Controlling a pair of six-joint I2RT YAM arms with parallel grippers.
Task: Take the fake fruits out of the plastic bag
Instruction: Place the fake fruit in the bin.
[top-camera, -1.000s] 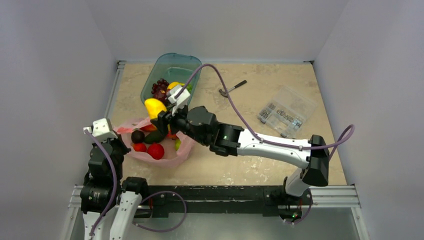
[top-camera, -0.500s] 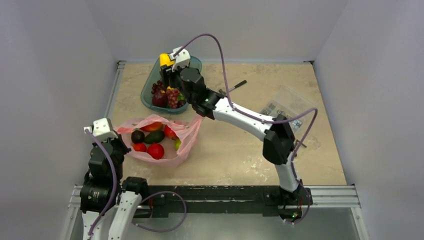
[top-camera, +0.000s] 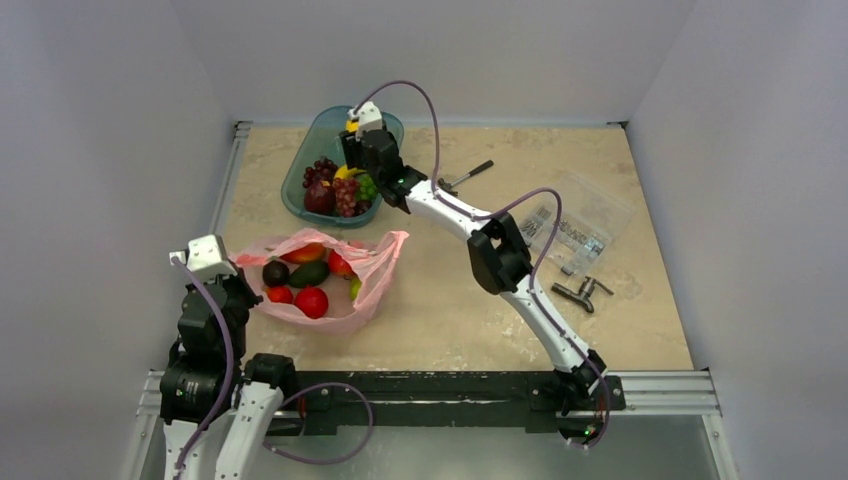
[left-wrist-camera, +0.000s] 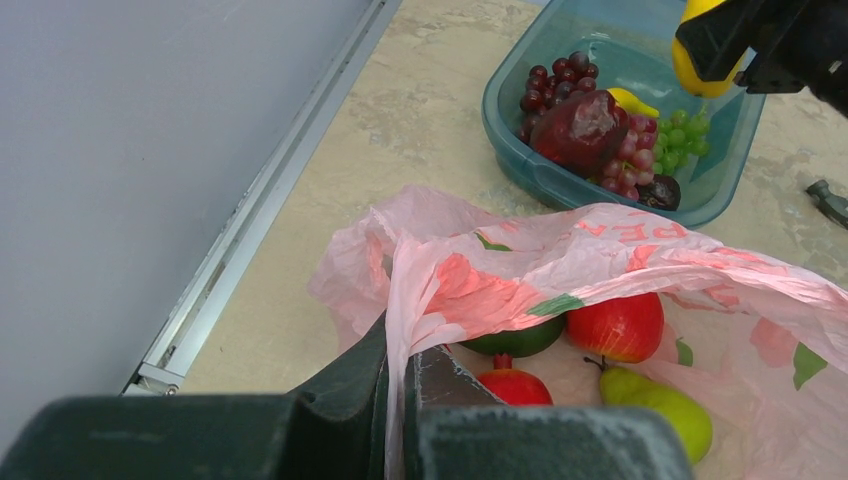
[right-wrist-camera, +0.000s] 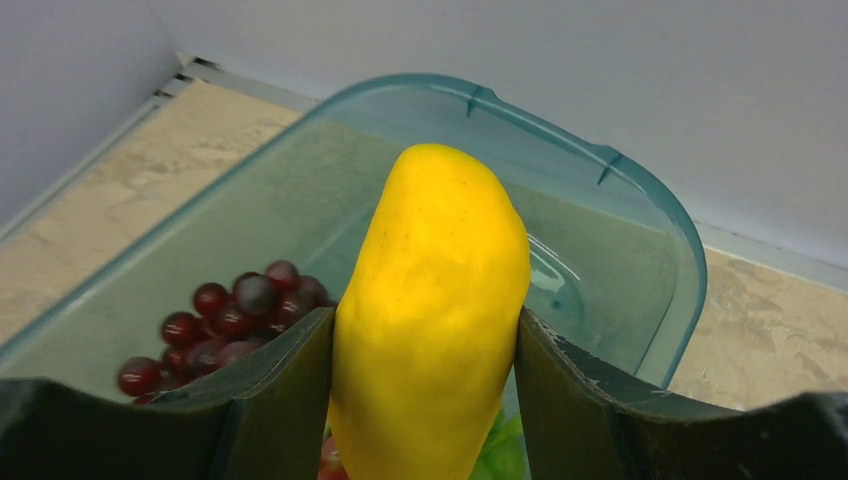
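Lower the yellow fruit (right-wrist-camera: 440, 230), pinched in the right claw (right-wrist-camera: 425, 335), softly into the teal tray (right-wrist-camera: 640, 195) by the tabletop's far edge, while the left claw (left-wrist-camera: 400, 375) pinches the plastic bag (left-wrist-camera: 600, 250) near the left edge.

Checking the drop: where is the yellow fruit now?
Clamped in the right gripper, the yellow fruit hangs over the teal tray, just left of centre in the top view.

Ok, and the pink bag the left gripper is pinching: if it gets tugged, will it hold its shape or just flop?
Probably flop: the plastic bag is thin and creased, sagging in folds where the left gripper pinches its rim. It looks light itself, so the fruits inside likely anchor it, and the rounder ones may roll if it shifts.
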